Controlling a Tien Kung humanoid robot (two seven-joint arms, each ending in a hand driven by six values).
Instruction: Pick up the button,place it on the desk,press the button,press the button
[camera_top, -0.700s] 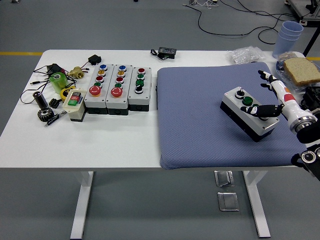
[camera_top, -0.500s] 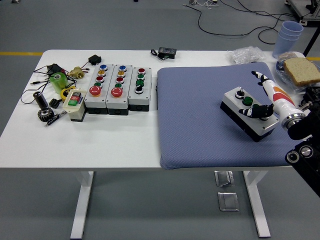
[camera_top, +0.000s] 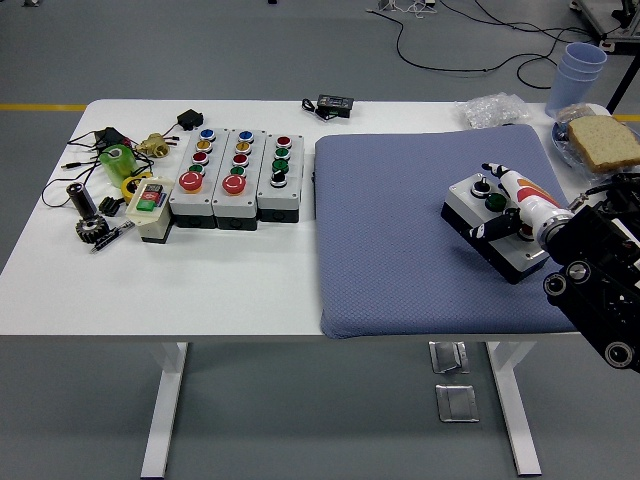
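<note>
A grey three-button box (camera_top: 461, 204) with a black base lies at an angle on the right part of the blue mat (camera_top: 395, 240). A black knob and a green button show on its top; the rest is hidden by my right hand (camera_top: 484, 200), which lies across its top. The hand holds nothing. Its fingers are stretched out, one fingertip (camera_top: 490, 168) near the box's far end and the thumb (camera_top: 483, 231) over its left edge. Whether a finger touches a button, I cannot tell. The black right forearm (camera_top: 595, 270) fills the right edge.
Three larger button boxes (camera_top: 235, 178) stand side by side left of the mat, with a small cream switch box (camera_top: 148, 203), tools and cables further left. Blue cups (camera_top: 580, 70), bread (camera_top: 603, 140), a plastic bag (camera_top: 490, 108) and a black adapter (camera_top: 333, 103) lie at the back.
My right hand has slid left and inward from the box's right side to lie over its top. The forearm has come further into the picture. The box has stayed put.
</note>
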